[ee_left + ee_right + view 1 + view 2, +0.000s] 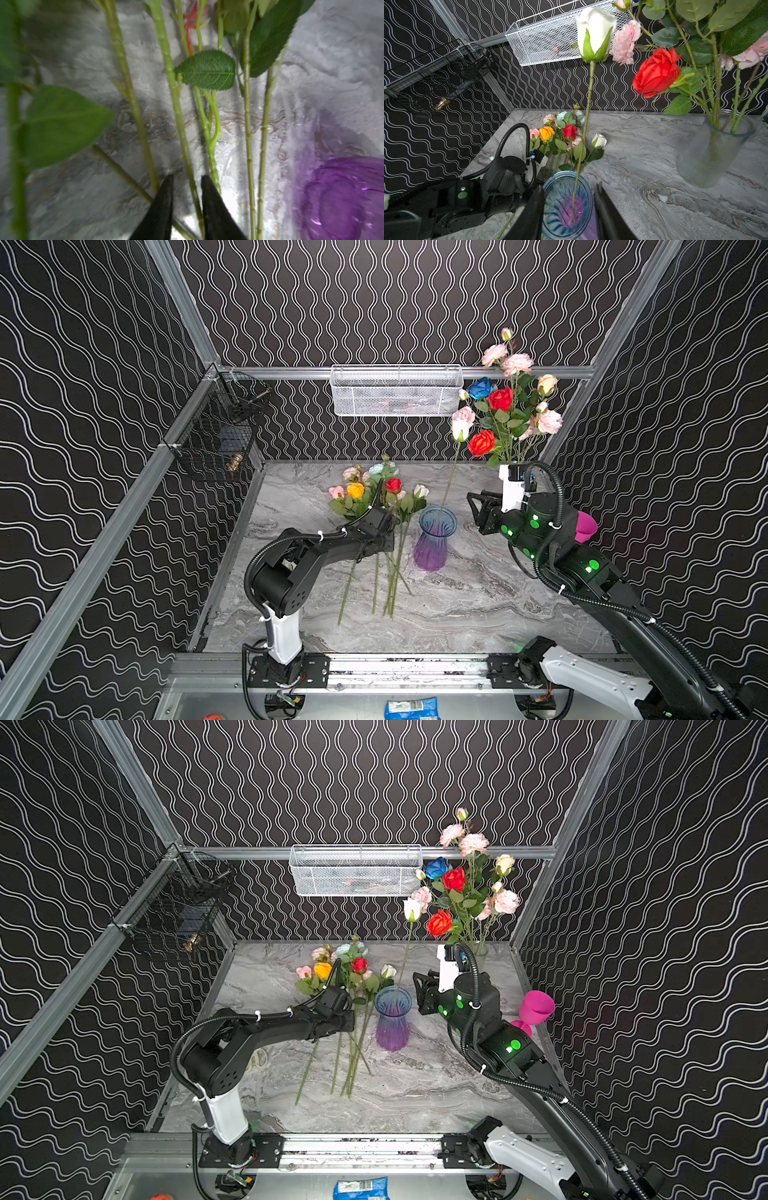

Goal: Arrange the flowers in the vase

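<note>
In both top views the purple vase (pixel 432 551) (pixel 392 1027) stands mid-table, ribbed glass shading from blue at the rim to violet at the foot, with one white rose (pixel 460 431) upright in it. The loose flowers (pixel 374 497) lie flat on the marble table (pixel 478 605) just to the left of the vase. Their blooms point away from the arms' bases and their stems run back towards them, roughly alongside the vase. The left arm (pixel 324 543) bends down over those stems, so it is plainly the nearer one. The right gripper (pixel 474 510) hangs just to the right of the vase, holding nothing.

In the left wrist view the left gripper (pixel 187 178) shows two black tips a narrow gap apart. One knobbly green plastic stem (pixel 180 124) runs lengthwise through that gap, so closing would pinch across it. I see no pinch yet. Other stems crowd in on both sides, and a serrated cloth leaf (pixel 207 70) lies farther up. The vase shows off to one side.

In the right wrist view the right fingers (pixel 535 209) stand apart with the vase rim showing between them — they look clear of the glass. Beyond the vase stands a frosted ribbed jar (pixel 716 158) that holds a bouquet.
</note>
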`<state>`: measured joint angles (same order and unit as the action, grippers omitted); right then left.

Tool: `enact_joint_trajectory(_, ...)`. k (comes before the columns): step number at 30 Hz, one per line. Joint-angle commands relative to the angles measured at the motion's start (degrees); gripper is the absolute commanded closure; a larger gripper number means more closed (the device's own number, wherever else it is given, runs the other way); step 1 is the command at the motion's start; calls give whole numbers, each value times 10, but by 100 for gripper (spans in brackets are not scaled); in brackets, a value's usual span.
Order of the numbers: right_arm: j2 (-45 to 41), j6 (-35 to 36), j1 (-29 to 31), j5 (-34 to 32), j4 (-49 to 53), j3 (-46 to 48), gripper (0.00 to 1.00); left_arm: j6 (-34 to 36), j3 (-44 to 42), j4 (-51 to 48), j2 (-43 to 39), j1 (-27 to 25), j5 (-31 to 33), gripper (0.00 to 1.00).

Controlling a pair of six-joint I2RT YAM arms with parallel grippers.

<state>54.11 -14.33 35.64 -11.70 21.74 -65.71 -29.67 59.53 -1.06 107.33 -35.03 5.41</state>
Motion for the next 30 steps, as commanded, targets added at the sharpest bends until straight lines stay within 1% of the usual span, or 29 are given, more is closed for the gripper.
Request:
enact_joint_trajectory(1, -3, -4, 1, 1, 1, -5, 63, 5, 2, 17, 0, 0, -8, 82)
enact_joint_trajectory(5, -5, -4, 0, 2, -1, -2, 65, 0, -22, 29, -44, 0, 0, 95)
enact_joint_trajectory(7, -6, -4, 0, 3, -3, -2, 65, -7, -33, 26, -79, 1, 5, 98)
enact_joint_trajectory(12, -8, -7, 0, 8, -8, 1, 65, -26, -72, 17, -187, 2, 5, 100)
enact_joint_trajectory(15, -10, -9, 1, 11, -12, 3, 65, -39, -100, 10, -252, 2, 19, 100)
enact_joint_trajectory(18, -11, -13, 1, 22, -15, 3, 65, -40, -135, 9, -318, 3, 33, 100)
enact_joint_trajectory(19, -13, -16, 1, 29, -17, 3, 64, -33, -153, 22, -345, 3, 33, 100)
enact_joint_trajectory(21, -10, -21, 1, 50, -20, 3, 62, -25, -194, 61, -401, 3, 21, 100)
enact_joint_trajectory(24, -1, -32, 2, 100, -29, -3, 58, -17, -242, 123, -486, 1, -14, 100)
enact_joint_trajectory(26, 6, -48, 3, 136, -47, -2, 57, -7, -252, 138, -532, -3, -38, 100)
enact_joint_trajectory(28, 15, -67, 6, 180, -77, 1, 54, 1, -251, 147, -563, -9, -56, 100)
enact_joint_trajectory(30, 31, -83, 20, 212, -104, -2, 53, 13, -251, 177, -584, -15, -89, 100)
